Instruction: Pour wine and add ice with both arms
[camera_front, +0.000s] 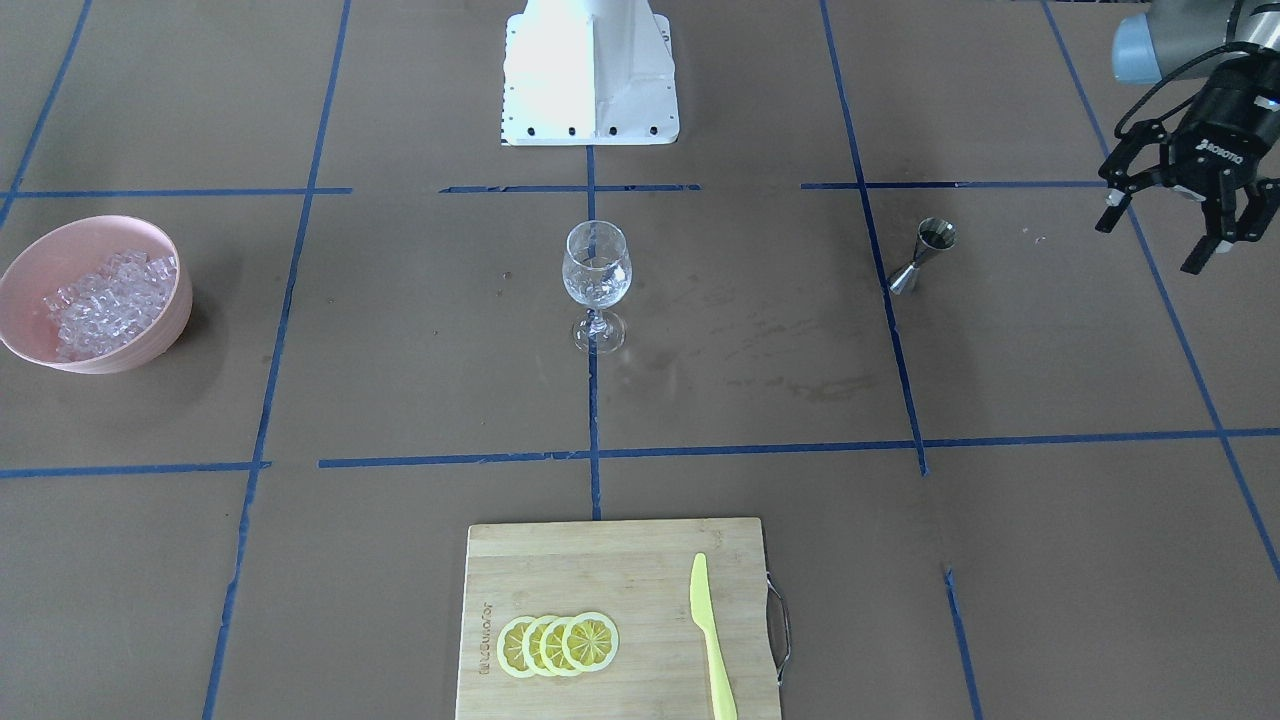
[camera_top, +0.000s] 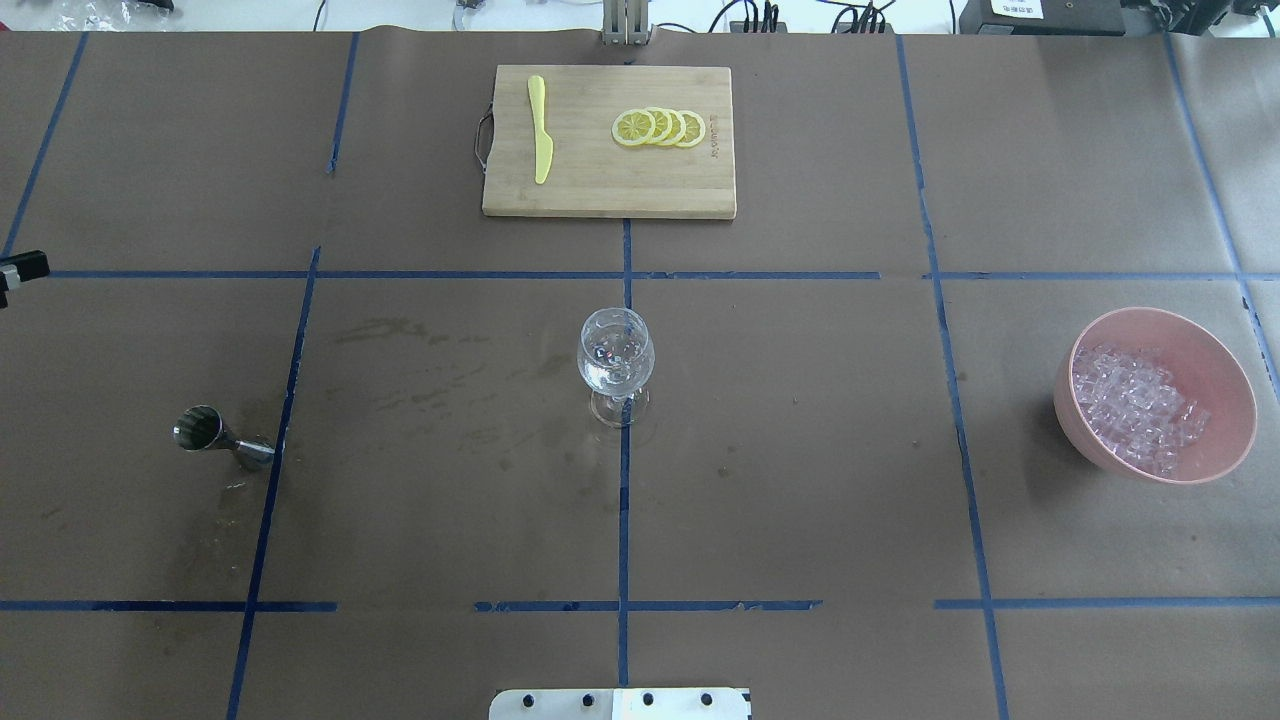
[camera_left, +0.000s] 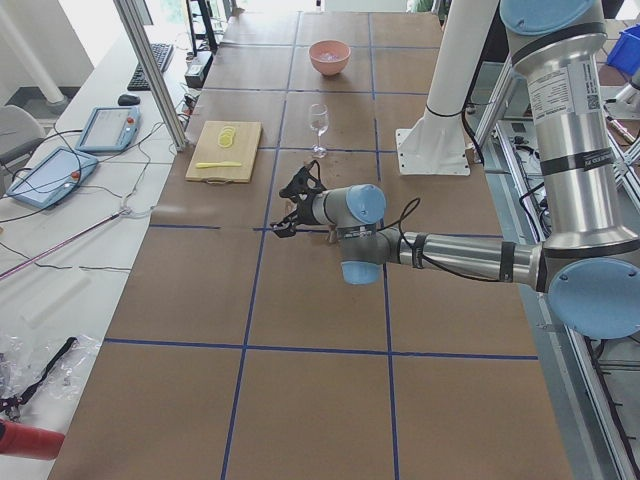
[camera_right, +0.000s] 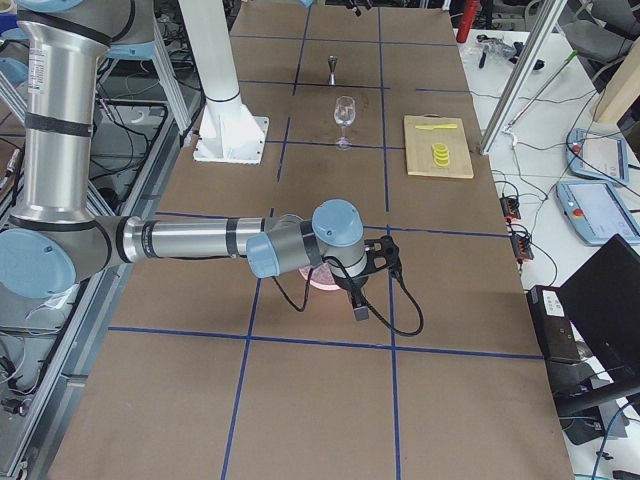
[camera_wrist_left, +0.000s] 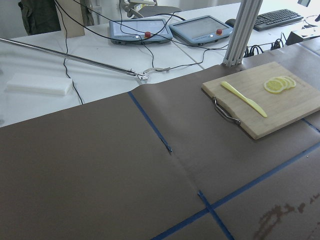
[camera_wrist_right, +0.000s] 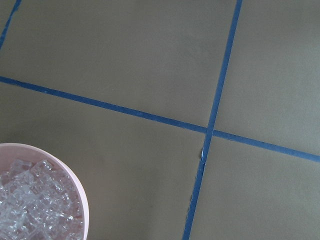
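The left tool (camera_front: 1165, 235) is hanging spread wide and empty above the desk (camera_front: 1000, 350), near the steel jigger (camera_front: 920, 255). The ice (camera_front: 105, 300) is sitting heaped in the pink bowl (camera_front: 25, 255) at the other end, well apart from the wine glass (camera_front: 596, 270). The right tool (camera_right: 380, 258) is hovering by that bowl, and its fingers are wide apart.

Ice (camera_wrist_right: 30, 205) in pink bowl (camera_wrist_right: 80, 200), lower left corner.
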